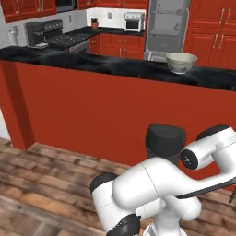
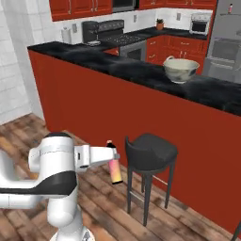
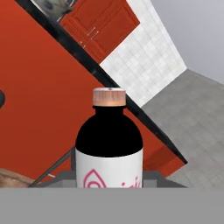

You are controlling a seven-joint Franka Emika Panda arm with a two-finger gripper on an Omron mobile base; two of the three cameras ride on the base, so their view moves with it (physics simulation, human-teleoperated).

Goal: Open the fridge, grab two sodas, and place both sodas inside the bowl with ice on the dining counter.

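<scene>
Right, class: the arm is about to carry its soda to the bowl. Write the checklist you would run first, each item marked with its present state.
1. Soda bottle gripped by the gripper: ok.
2. Bottle capped and upright: ok.
3. Bowl standing on the dining counter: ok.
4. Ice in the bowl: cannot tell.
5. Stool close beside the bottle, may obstruct the lift: not ok.
6. Fridge door shut: cannot tell.

Soda (image 3: 109, 148) label shows pink marks, seemingly unreadable.
</scene>
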